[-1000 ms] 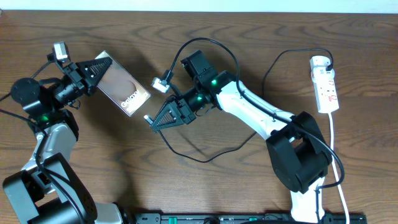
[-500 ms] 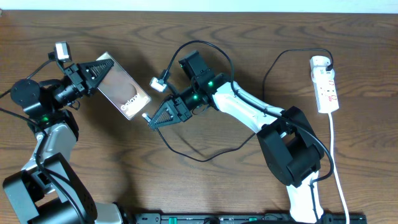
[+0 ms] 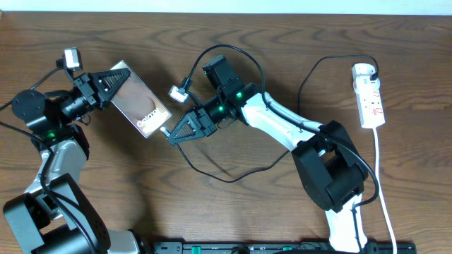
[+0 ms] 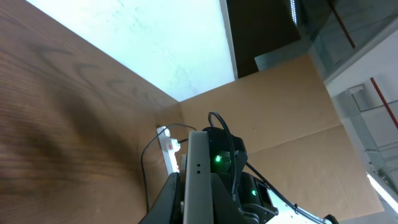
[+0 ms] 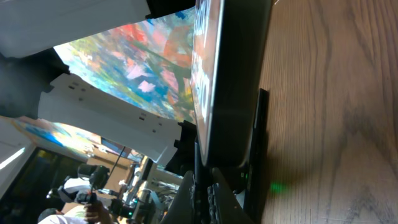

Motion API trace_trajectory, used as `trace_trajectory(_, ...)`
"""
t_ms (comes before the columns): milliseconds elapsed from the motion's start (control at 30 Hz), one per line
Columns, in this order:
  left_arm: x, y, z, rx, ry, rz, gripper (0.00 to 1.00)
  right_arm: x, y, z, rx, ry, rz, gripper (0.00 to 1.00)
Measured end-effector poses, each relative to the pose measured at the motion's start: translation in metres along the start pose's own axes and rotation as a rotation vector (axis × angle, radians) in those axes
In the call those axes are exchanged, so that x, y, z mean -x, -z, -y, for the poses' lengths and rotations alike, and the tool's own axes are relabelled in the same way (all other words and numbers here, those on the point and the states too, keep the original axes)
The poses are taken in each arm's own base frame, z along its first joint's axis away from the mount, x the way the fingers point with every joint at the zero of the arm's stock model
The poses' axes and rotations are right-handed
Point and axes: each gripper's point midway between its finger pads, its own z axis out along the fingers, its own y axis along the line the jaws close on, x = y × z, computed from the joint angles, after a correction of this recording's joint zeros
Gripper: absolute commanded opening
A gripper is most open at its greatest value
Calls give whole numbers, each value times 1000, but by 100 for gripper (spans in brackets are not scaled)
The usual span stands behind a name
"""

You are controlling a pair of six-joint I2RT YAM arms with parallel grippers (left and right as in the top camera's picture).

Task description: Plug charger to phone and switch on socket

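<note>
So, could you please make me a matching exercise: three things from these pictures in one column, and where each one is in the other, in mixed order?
Things:
1. phone
2. socket
3. charger tip

Places:
A. gripped in the right claw
B. lying at the right side of the table
C. gripped in the left claw

Pairs: 1-C, 2-B, 3-A
</note>
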Motion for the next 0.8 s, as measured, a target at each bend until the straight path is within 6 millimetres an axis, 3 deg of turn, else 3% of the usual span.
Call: trace_trajectory(800,-2,-3,1,-3,10,-7,7,2,0,-1,1,-5,1,1)
